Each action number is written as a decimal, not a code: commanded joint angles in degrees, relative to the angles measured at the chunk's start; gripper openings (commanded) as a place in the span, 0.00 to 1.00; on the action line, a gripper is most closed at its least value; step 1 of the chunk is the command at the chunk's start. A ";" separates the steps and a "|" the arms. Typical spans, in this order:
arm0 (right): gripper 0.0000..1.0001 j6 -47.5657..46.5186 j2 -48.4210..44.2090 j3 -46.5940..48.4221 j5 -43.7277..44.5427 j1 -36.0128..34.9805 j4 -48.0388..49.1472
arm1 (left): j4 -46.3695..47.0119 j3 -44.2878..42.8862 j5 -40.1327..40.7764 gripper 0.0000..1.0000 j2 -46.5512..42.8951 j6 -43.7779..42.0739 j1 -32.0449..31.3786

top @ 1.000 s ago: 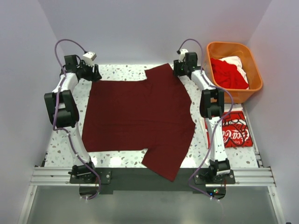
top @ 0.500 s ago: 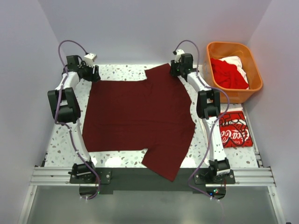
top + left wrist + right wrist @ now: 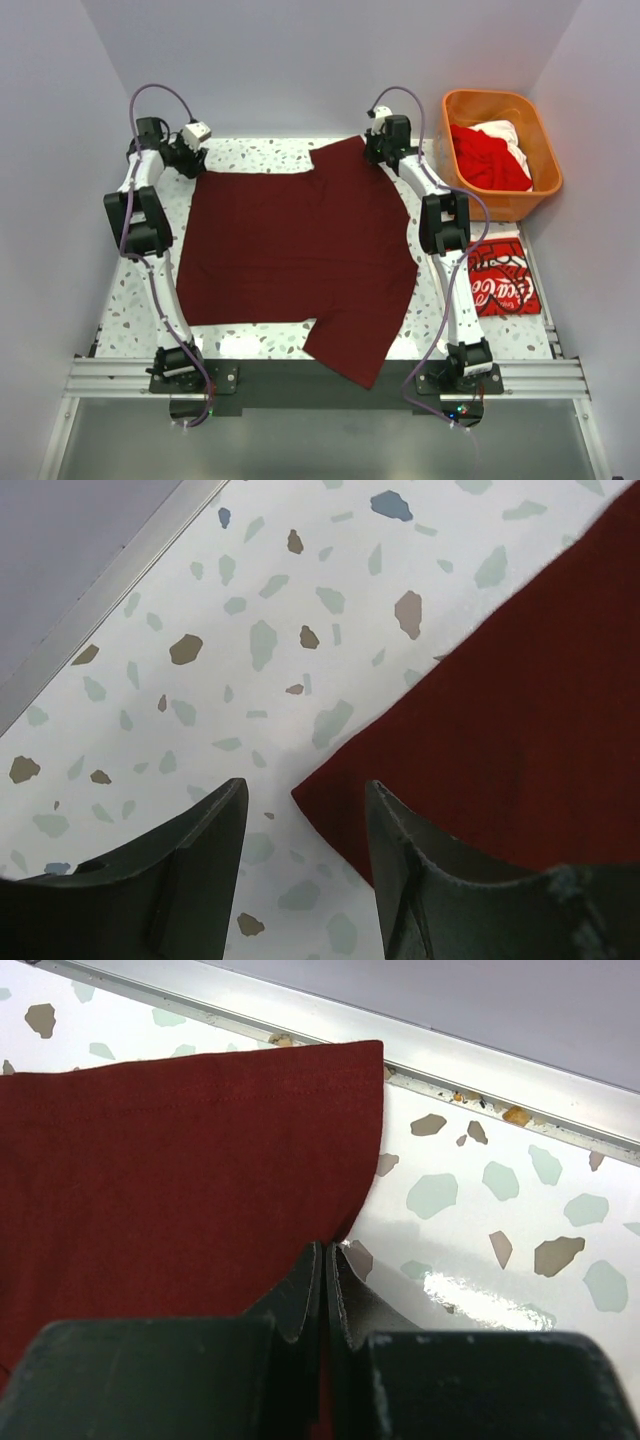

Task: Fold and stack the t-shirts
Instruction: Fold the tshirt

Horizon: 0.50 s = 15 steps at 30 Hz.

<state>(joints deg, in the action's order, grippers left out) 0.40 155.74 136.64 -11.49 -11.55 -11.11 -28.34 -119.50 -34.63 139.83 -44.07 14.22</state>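
- maroon t-shirt (image 3: 300,250) lies flat and spread open mid-table, covering most of the surface; one sleeve points to the far right corner, the other hangs over the near edge.
- right gripper (image 3: 326,1258) sits at the far sleeve, jaws pressed together, pinching the sleeve's side edge right by the hem corner. The sleeve lies flat on the table.
- left gripper (image 3: 305,788) is at the shirt's far left corner, jaws apart at a moderate gap. The cloth corner sits between the two fingers; it holds nothing.
- Coca-Cola t-shirt (image 3: 503,282), red with white script, lies folded on the right side of the table, just beside the right arm and apart from the maroon one.
- orange basket (image 3: 490,93) stands at the far right corner and holds a red t-shirt (image 3: 485,160) bunched up with a white t-shirt (image 3: 503,130) behind it.
- table (image 3: 250,155): white speckled top, bare strip visible along the far edge.
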 commanded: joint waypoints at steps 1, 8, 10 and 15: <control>0.00 -1.90 -0.97 0.91 0.59 0.13 4.00 | -3.21 -3.28 -7.36 0.54 0.88 -11.02 1.42; 0.00 -3.04 -1.41 0.03 0.68 0.04 4.43 | -4.01 -4.25 -8.70 0.54 2.90 -12.61 1.52; 0.00 -3.04 -1.32 0.12 0.50 0.13 4.52 | -3.48 -4.68 -9.83 0.54 3.52 -12.27 1.51; 0.00 -3.13 -1.06 0.64 0.85 0.13 4.70 | -3.30 -6.18 -10.81 0.54 5.45 -11.73 1.51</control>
<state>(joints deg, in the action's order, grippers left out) -1.69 155.74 136.57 -11.46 -11.55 -10.68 -31.81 -122.74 -42.35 144.09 -54.30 15.31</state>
